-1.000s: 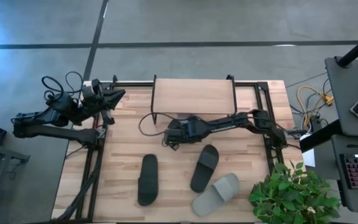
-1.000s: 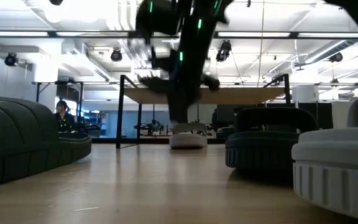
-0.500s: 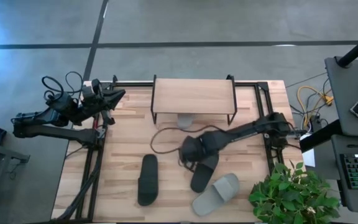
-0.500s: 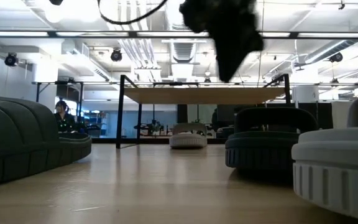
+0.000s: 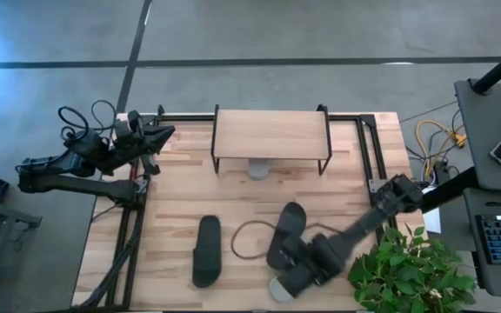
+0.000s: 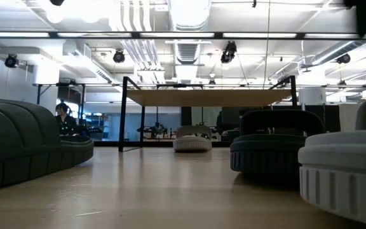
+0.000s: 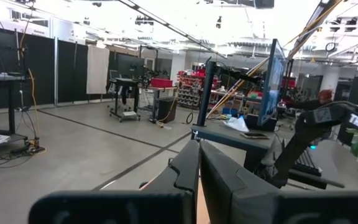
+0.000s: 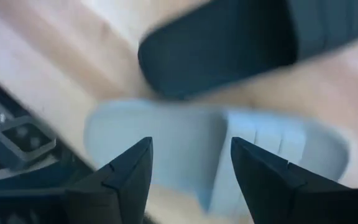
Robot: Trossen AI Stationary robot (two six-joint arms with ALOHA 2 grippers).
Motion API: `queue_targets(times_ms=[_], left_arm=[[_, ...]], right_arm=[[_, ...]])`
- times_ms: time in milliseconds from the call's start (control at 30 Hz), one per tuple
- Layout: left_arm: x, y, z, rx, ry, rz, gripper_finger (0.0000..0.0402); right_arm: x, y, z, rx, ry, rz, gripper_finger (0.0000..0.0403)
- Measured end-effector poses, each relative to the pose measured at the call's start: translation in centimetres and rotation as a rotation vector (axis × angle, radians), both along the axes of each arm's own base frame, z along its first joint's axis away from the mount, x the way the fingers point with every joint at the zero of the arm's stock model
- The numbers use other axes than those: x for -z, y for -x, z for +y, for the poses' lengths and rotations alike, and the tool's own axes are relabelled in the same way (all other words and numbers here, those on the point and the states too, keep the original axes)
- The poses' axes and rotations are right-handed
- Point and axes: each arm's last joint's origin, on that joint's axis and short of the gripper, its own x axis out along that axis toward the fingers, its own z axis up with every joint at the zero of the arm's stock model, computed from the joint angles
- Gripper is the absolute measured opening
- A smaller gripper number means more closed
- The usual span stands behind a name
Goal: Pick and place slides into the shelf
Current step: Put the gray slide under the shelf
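Fingers of the right arm (image 5: 287, 280) hang spread apart over the grey slide (image 5: 278, 287) at the near edge of the bench (image 5: 172, 191), with nothing between them. In the right wrist view those two dark fingers (image 8: 129, 180) frame the grey slide (image 8: 216, 162) directly ahead, and a black slide (image 8: 229, 43) lies just beyond it. From above, that black slide (image 5: 287, 233) sits just beside the fingers, angled toward the shelf (image 5: 270, 135), while a second black slide (image 5: 206, 250) lies farther off to the other side, well apart from them. Another grey slide (image 5: 258, 169) rests under the shelf, far from the fingers, its edge showing past the top board; the low view shows it on the bench between the shelf legs (image 6: 192, 141).

Off at the far left corner of the bench the left arm's fingers (image 5: 165, 133) wait, pressed together and holding nothing, as the left wrist view shows (image 7: 199, 180). A potted plant (image 5: 411, 265) stands at the near right corner, close behind the right arm.
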Motion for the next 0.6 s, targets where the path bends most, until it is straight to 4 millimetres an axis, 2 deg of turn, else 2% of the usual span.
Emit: queue_targets(times_ms=[100,200,600], left_arm=[[0.0,0.0,0.0,-0.004,-0.020,0.008,0.0000],[-0.1,0.1,0.0,-0.009,-0.050,0.019,0.0000],[-0.1,0.1,0.0,-0.011,-0.052,0.019,0.0000]], right_arm=[[0.7,1.0,1.7,0.019,-0.004,0.017,0.0202],[1.4,1.6,2.5,0.023,0.009,0.051,0.0197],[4.5,2.0,2.1,0.023,0.152,0.245,0.0193]])
